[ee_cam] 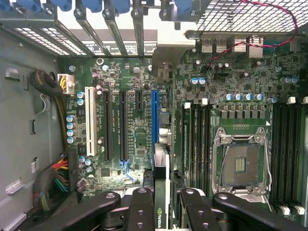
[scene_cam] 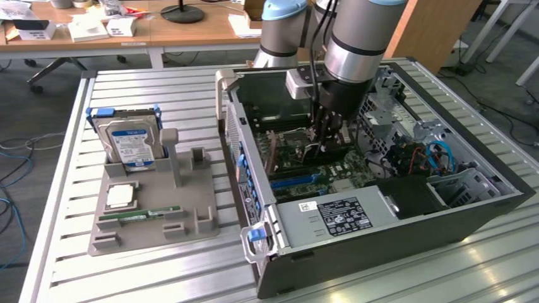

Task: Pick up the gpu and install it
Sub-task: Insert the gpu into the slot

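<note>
One gpu [ee_cam: 160, 183] was in play, pinched edge-on by the tool [ee_cam: 166, 195], whose fingers sat part-closed on its flat faces with the NVIDIA logo showing. It hung inside the computer case [scene_cam: 354, 252] over the motherboard [ee_cam: 139, 144], roughly in line with the blue slot [ee_cam: 155, 115]; couldn't tell if it touched. It looked light and stiff but thin, probably fragile, so gripping both faces near the upper edge, clear of the contacts, seemed sane. Nearby were one white slot [ee_cam: 90, 120] and one empty CPU socket [ee_cam: 240, 163]. Out on the desk [scene_cam: 168, 271], one grey holder [scene_cam: 151, 230] carried one hard drive [scene_cam: 130, 145] and one RAM stick [scene_cam: 139, 216].
</note>
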Controlling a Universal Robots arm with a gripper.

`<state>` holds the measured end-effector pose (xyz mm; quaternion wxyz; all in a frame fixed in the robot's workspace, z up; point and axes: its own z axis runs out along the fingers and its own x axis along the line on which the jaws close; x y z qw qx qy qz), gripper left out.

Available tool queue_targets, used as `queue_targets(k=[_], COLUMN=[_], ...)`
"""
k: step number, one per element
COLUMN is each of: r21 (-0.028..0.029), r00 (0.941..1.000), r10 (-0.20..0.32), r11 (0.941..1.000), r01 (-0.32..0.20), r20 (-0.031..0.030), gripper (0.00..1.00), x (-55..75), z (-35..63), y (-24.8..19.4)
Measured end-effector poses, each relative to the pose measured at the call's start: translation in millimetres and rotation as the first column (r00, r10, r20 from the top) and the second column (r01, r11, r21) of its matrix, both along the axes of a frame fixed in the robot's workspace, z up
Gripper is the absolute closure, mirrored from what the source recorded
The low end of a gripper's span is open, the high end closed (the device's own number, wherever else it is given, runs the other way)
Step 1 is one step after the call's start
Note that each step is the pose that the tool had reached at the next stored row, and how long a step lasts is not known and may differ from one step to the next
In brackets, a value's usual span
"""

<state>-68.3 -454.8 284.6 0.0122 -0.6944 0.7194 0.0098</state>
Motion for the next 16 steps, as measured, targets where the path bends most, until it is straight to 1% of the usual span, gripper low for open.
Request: queue_targets(k=[9,16], r21=[0.0003,0.0003], r00=[1.0000,1.0000], r10=[0.000,0.000], r11=[1.0000,1.0000], r01=[0.000,0.000], r20=[0.0005,0.0019], gripper=[0.74,0.74], x=[-3.2,-4.5], z=[-0.3,-4.1], y=[0.1,0.1])
